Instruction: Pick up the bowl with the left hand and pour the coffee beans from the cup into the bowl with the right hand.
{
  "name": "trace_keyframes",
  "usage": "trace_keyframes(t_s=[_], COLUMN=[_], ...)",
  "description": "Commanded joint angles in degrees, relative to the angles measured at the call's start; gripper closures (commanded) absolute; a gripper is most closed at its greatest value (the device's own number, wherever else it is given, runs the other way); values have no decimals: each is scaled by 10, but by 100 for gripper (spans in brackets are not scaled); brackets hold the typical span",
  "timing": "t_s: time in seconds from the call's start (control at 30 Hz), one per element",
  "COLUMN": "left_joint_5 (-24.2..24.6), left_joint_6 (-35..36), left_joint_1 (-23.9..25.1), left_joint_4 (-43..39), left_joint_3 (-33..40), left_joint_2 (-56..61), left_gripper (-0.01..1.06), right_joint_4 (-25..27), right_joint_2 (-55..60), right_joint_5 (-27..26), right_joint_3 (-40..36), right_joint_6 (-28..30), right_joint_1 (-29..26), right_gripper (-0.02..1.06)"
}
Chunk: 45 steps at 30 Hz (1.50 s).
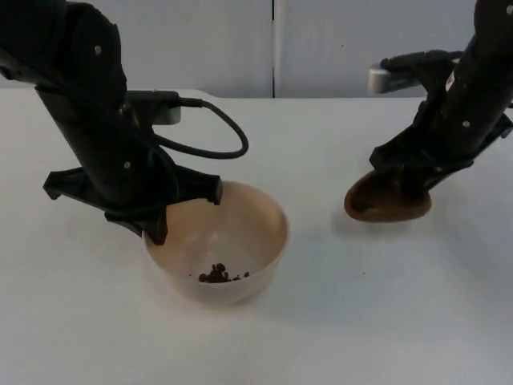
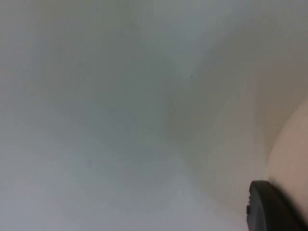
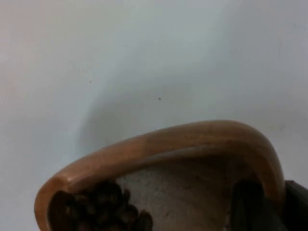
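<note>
A beige bowl (image 1: 240,228) sits left of the table's middle, with a few coffee beans (image 1: 218,274) at its bottom. My left gripper (image 1: 156,228) is shut on the bowl's left rim. One black fingertip (image 2: 272,207) lies against the bowl's outer wall (image 2: 294,149). My right gripper (image 1: 415,186) is shut on the rim of a brown wooden cup (image 1: 385,204), right of the bowl and apart from it. The cup is tilted and low over the table. A finger (image 3: 246,204) shows inside the cup's rim (image 3: 192,137), and coffee beans (image 3: 101,209) are piled at its low side.
The white table (image 1: 337,321) stretches in front of the bowl and cup and between them. The grey partition wall (image 1: 240,40) closes the far edge.
</note>
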<state>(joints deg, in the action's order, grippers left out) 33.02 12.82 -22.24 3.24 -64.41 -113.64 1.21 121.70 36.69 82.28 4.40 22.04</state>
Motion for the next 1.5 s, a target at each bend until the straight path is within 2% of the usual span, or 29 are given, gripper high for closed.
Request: trace_keyframes(t_s=[0.0,0.17,0.7,0.9,1.03,1.07,1.17,1.23,1.27,1.33,1.4,1.43,1.47], left_joint_5=[-6,-7,-7,-16,-14,-14,-13,-12,-9,-8,-6,-6,-6], left_joint_6=[-2,-2,-2,-2,-6,-6,-6,-6,-6,-13,-36,-36,-37], left_joint_1=[1,1,1,1,1,1,1,1,1,1,1,1,1], left_joint_4=[8,6,-5,-5,-5,-5,-5,-5,-5,-3,13,13,19], left_joint_3=[2,2,1,1,1,1,1,1,1,1,1,1,1], left_joint_2=[-3,-6,-6,-6,-6,-6,-6,-6,-6,-6,-6,-6,-6], left_gripper=[105,105,105,105,105,105,105,102,96,80,57,57,47], right_joint_4=[-9,-12,-12,-12,-9,-9,-4,-4,-4,5,6,6,6], right_joint_2=[8,27,47,49,49,49,49,49,47,46,46,46,46], right_joint_5=[-16,-31,-32,-35,-37,-37,-39,-41,-41,-43,-43,-43,-42], right_joint_3=[-2,-1,-1,-1,-1,-1,-1,-1,-1,-1,-1,-1,-1], right_joint_6=[-4,-12,-23,-25,-25,-25,-25,-25,-25,-25,-25,-25,-25], right_joint_1=[-4,-4,-4,-4,-4,-4,-4,-4,-4,-4,-4,-4,-4], right_gripper=[104,104,104,92,78,78,65,61,58,52,49,49,47])
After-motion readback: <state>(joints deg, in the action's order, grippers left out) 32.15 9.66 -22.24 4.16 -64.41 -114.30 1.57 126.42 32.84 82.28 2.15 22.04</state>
